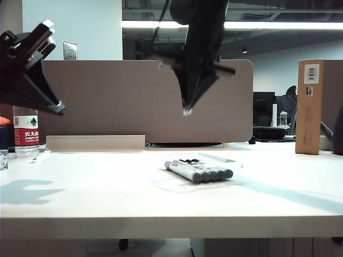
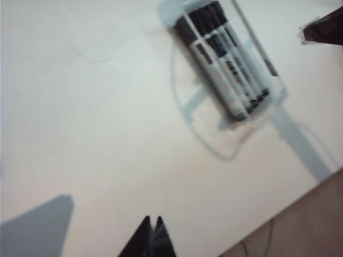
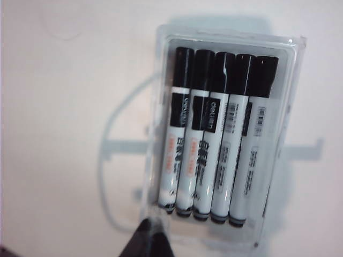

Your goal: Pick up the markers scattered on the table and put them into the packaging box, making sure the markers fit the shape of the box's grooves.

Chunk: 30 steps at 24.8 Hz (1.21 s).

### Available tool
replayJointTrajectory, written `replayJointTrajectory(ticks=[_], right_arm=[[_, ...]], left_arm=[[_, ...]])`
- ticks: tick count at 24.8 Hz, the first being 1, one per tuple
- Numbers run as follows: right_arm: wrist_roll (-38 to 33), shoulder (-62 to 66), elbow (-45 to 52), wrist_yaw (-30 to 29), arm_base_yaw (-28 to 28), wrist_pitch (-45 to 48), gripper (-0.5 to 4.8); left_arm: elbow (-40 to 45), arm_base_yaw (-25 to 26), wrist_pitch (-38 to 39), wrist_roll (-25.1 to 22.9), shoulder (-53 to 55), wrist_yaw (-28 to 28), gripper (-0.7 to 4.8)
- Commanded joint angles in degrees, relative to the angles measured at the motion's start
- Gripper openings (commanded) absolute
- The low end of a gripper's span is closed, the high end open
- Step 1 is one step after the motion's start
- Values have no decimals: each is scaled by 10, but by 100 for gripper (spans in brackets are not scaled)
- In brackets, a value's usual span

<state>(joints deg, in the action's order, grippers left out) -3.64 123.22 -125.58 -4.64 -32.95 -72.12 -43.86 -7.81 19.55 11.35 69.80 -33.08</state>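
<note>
While markers [image 3: 214, 134] fill the packaging box [image 3: 300, 48], both gripper tips, left gripper [image 2: 151, 227] and right gripper [image 3: 150, 229], seem closed, empty.

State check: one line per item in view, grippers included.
Five white-barrelled black-capped markers: lying side by side in the tray, caps aligned.
Clear plastic packaging box: open-topped, full, flat on the white table.
Left gripper: shut, empty, raised at the left, away from the box.
Right gripper: shut, empty, hanging above the box.
Red-labelled water bottle: upright, far left.
Brown cardboard carton: upright, far right.
</note>
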Motion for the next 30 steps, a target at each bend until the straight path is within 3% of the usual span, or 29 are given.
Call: replayJointTrajectory(ticks=[1,5,7,9,11,12,14,18,20,22,30], right_arm=[[19,-63,0,-27,-7,-14,-6],[29,-170,68,-60,-10,30,-6],[31,-228,132,-77,-10,65,-6],[26,-343,280,-158,-10,157,-6],[15,-406,363,-177,-14,220,-6],[11,-456,429,-172,-23,271,-6],[-16,-512,497,-156,-31,317,-6],[-40,-585,593,-122,-46,363,-6],[-40,-601,612,-120,-47,360,-5],[-40,-596,612,-119,-47,360,-5],[-40,-596,612,-120,-47,360,-5]], left_arm=[[-3,-1,-40,3,-5,-85,-5],[-3,-9,-27,26,-43,-31,-6],[-3,-27,-12,0,-90,9,-6],[0,-105,-24,-41,-215,141,-6],[2,-165,-30,-38,-277,248,-6],[3,-217,-28,-39,-321,335,-6],[17,-278,-27,-43,-370,422,-6],[70,-376,-22,-97,-465,519,-6],[97,-400,-13,-92,-514,525,-5],[103,-405,22,-90,-551,492,-5],[103,-405,38,-91,-570,489,-5]])
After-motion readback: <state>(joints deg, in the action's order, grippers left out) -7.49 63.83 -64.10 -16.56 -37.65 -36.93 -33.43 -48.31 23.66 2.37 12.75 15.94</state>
